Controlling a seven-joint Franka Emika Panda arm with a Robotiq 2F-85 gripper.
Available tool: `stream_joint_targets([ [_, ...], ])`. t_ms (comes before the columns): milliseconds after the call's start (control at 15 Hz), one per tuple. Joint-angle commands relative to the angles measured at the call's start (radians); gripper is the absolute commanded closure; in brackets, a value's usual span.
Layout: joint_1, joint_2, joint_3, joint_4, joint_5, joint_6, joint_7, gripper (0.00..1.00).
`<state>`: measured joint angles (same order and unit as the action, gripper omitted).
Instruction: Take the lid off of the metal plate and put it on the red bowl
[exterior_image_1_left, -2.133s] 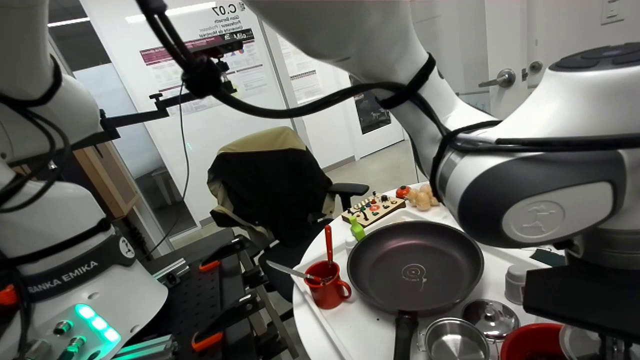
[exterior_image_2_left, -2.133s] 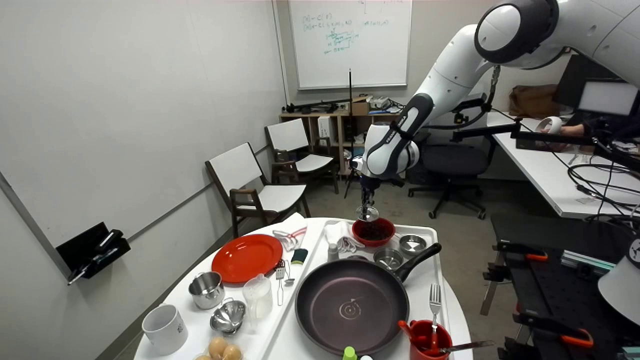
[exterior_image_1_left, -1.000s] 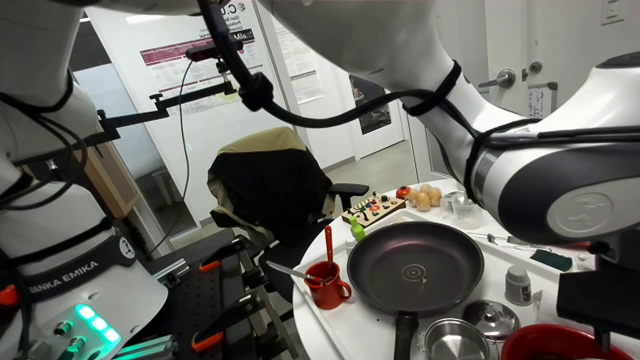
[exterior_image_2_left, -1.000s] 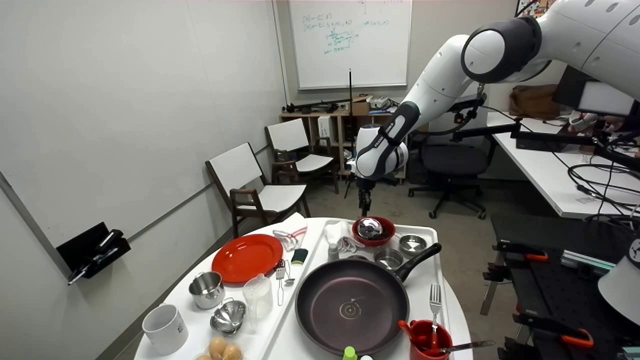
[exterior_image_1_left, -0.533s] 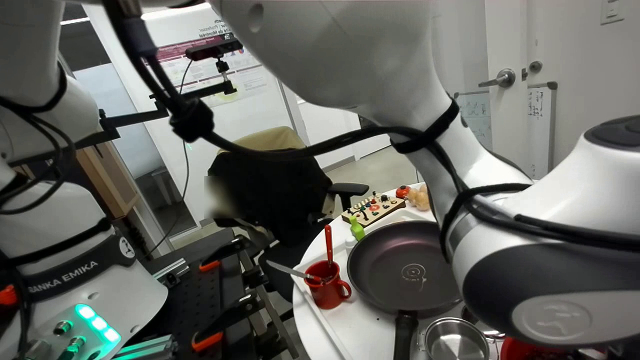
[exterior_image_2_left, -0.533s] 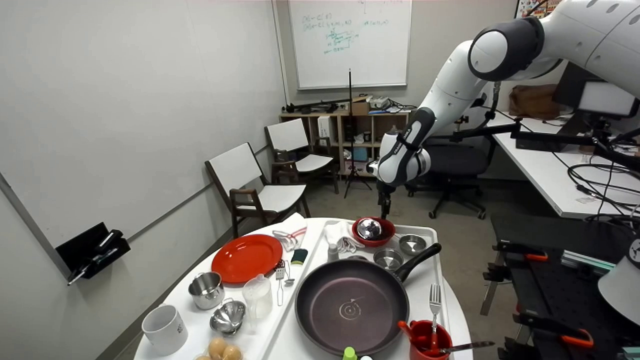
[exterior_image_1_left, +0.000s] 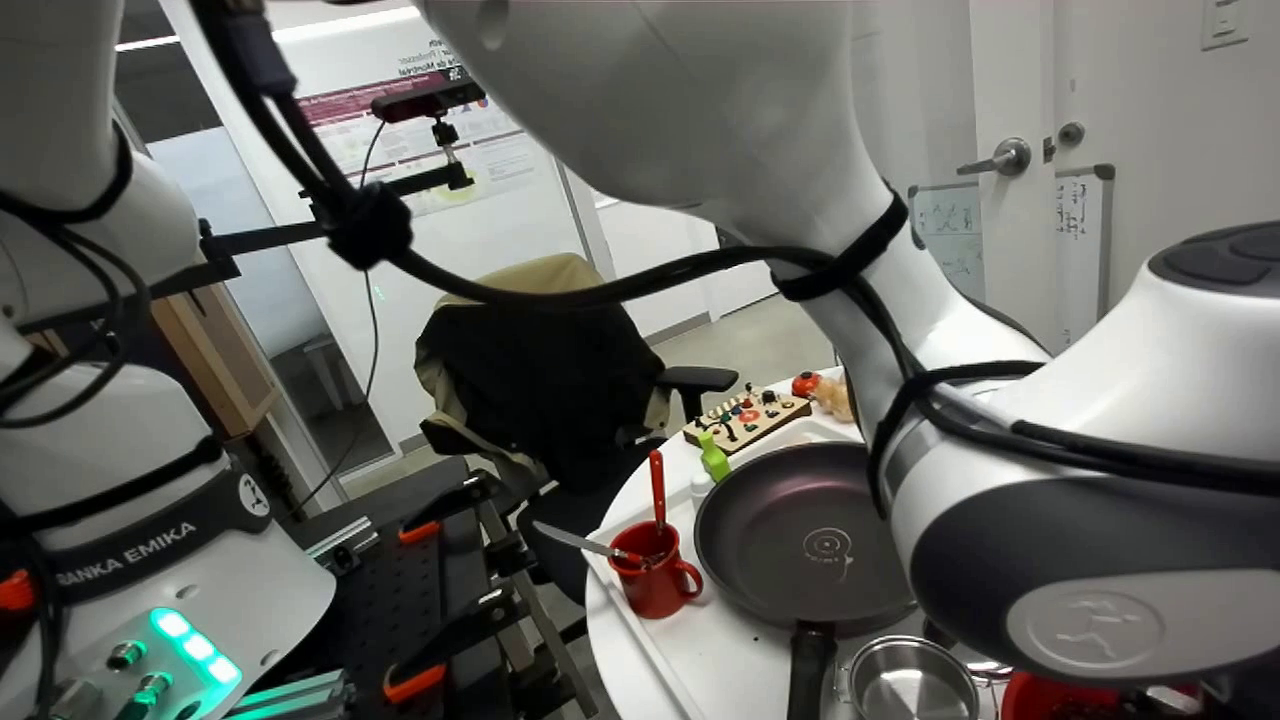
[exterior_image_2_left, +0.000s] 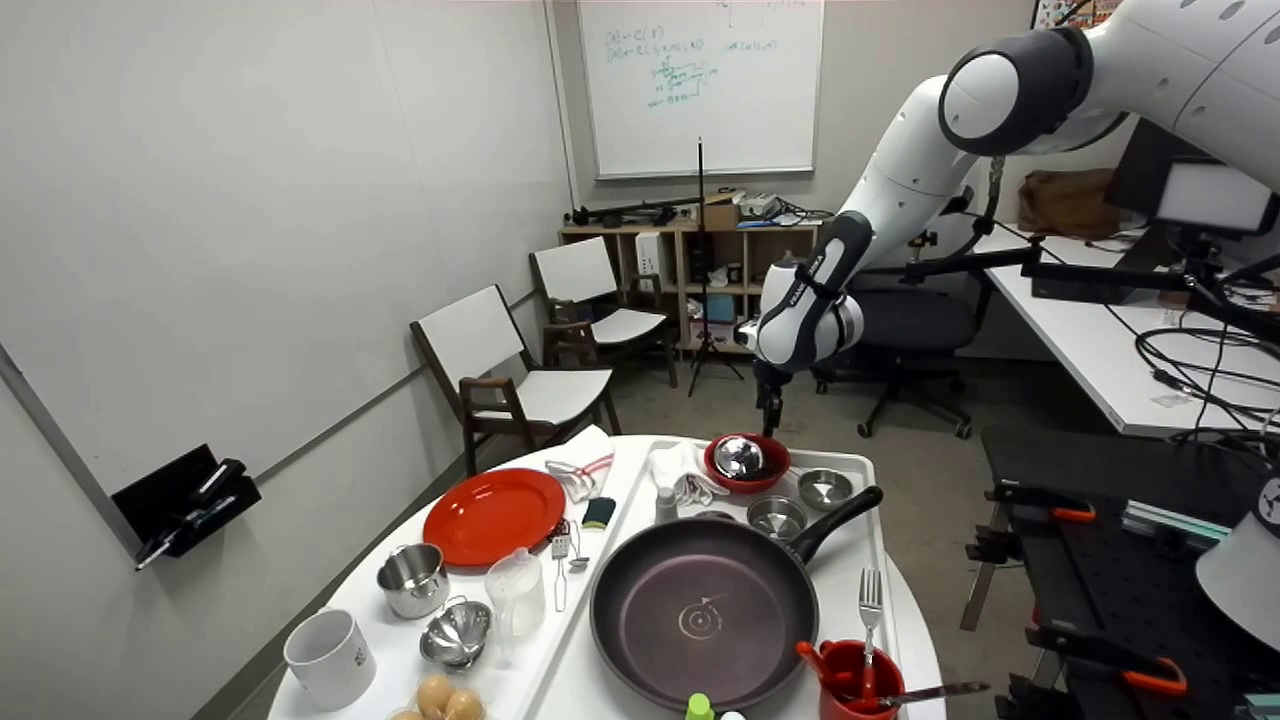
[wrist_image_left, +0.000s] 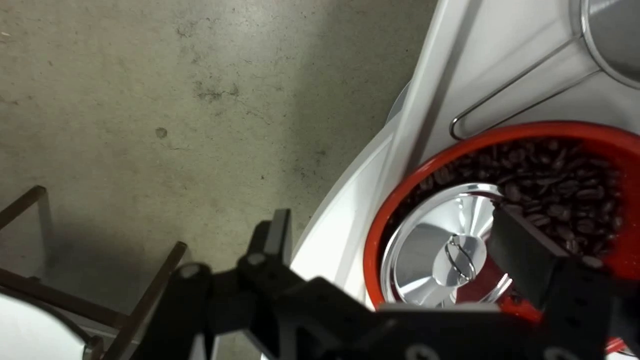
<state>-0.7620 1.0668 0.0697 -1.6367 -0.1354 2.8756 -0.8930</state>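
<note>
Lid lies in the red bowl, below the spread gripper; tray edge and table edge show between its fingers; floor stretches beyond.

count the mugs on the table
2: a white mug near the edge of the table, and a red mug holding cutlery, beside the frying pan. Others may be hidden.

Your lid looks like shiny metal, smooth as a mirror. The bowl is smooth and glossy. Your gripper looks mostly dull. The pan has a soft shine. The towel looks like cloth.
</note>
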Motion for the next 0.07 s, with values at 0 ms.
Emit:
stream_joint_targets([
  [0, -0.001, 0.003, 0.0, 0.005, -0.001, -0.002, 0.0, 0.0],
])
